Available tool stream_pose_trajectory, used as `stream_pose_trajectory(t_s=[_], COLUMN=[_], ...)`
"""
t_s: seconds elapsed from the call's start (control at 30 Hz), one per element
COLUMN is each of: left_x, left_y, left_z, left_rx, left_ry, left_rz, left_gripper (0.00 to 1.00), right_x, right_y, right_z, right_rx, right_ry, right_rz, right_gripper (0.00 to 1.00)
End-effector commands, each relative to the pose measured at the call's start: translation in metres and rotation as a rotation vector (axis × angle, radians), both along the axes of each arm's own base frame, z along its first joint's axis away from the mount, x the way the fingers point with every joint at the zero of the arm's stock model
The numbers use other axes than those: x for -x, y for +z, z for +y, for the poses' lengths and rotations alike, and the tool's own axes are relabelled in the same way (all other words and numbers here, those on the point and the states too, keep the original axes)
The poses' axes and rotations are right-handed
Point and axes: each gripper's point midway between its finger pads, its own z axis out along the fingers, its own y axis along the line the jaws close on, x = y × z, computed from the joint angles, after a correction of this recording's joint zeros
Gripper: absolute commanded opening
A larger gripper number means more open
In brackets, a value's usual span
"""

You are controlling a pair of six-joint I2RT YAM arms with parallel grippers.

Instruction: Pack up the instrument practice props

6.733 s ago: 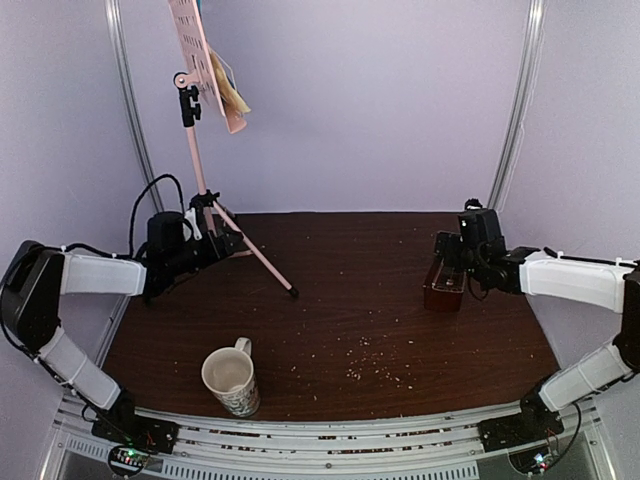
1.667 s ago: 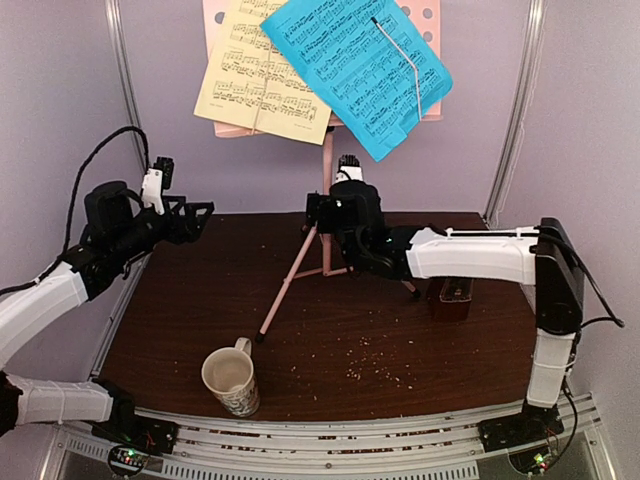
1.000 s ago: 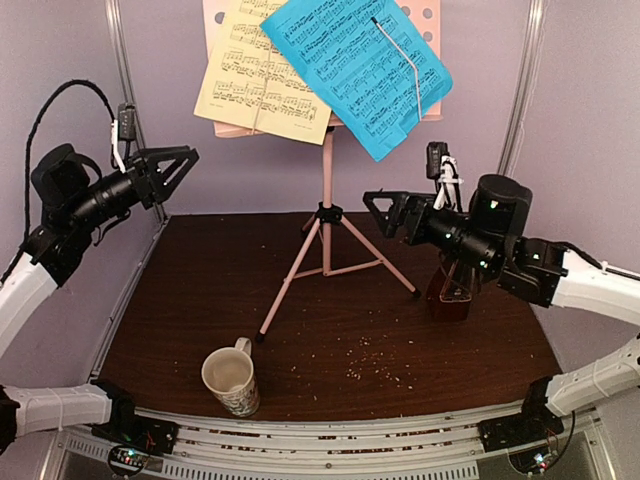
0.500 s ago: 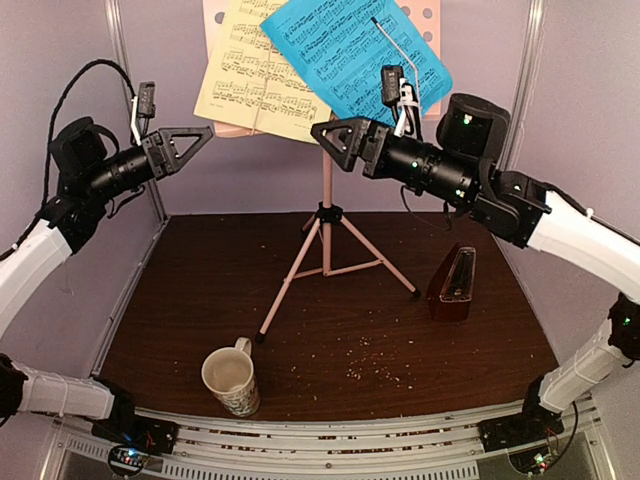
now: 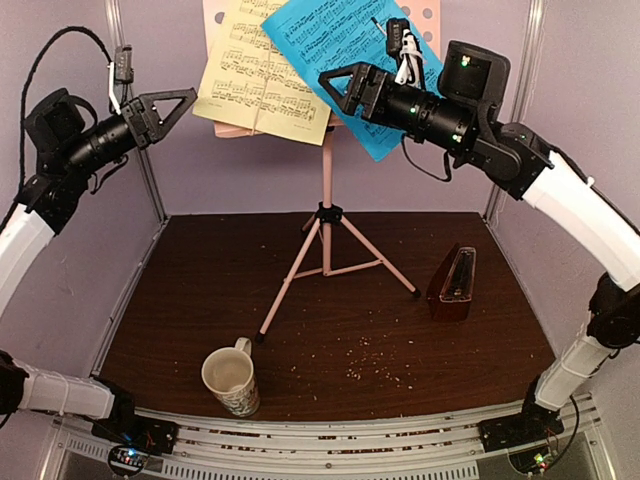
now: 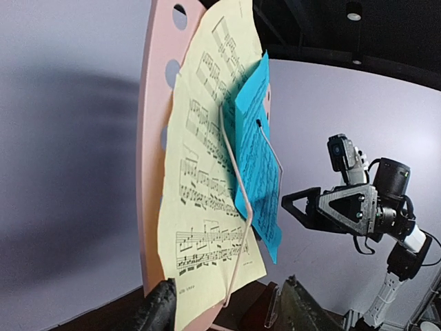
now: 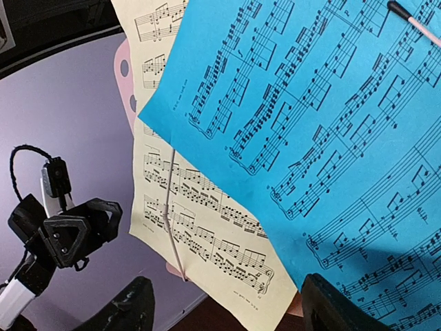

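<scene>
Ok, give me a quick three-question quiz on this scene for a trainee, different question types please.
1. True or false: the left tool and the right tool are both open, holding nothing.
2. Relative to the yellow sheet, the blue sheet lies: A behind, B in front, C apart.
3. Name the dark pyramid-shaped object on the table.
Key: 1 true; 2 B; 3 the metronome.

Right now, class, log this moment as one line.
left gripper: open | right gripper: open, facing blue music sheet | pink music stand: upright | metronome: upright
</scene>
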Motion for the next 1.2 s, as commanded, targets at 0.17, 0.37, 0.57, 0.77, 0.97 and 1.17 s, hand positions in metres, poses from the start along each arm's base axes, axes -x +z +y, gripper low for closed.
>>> stream_pose_trajectory(t_s=[0.17, 0.37, 0.57, 0.77, 0.97, 1.17], left_x=[0.026, 0.01, -0.017, -0.035, -0.043, -0.043], left_y=[0.092, 0.095, 0.088, 0.084, 0.087, 0.095], left_z=[-0.011, -0.064, -0.091, -0.099, -0.101, -0.1], left_rx=[-0.024, -0.041, -0.044, -0.035, -0.007, 0.027], left_ry=[0.057, -0.021, -0.033, -0.008, 0.01, 0.017], left_rz=[-0.223, -0.205, -0.177, -0.17, -0.18, -0.209], left_gripper=[0.56, 0.56, 0.51, 0.51, 0.45, 0.37], right_x=[-0.017, -0.03, -0.049, -0.062, -0.072, -0.074], right_y=[0.04, 0.044, 0.036, 0.032, 0.03, 0.028], right_z=[-0.068, -0.108, -0.133, -0.139, -0.134, -0.13], right_rx=[0.209, 0.25, 0.289, 0.299, 0.311, 0.312], right_ry=[-0.32, -0.467, -0.574, -0.578, -0.559, -0.543], right_rz=[-0.115, -0.125, -0.12, -0.122, -0.136, -0.137], right_gripper=[0.75, 0.71, 0.71, 0.68, 0.6, 0.53])
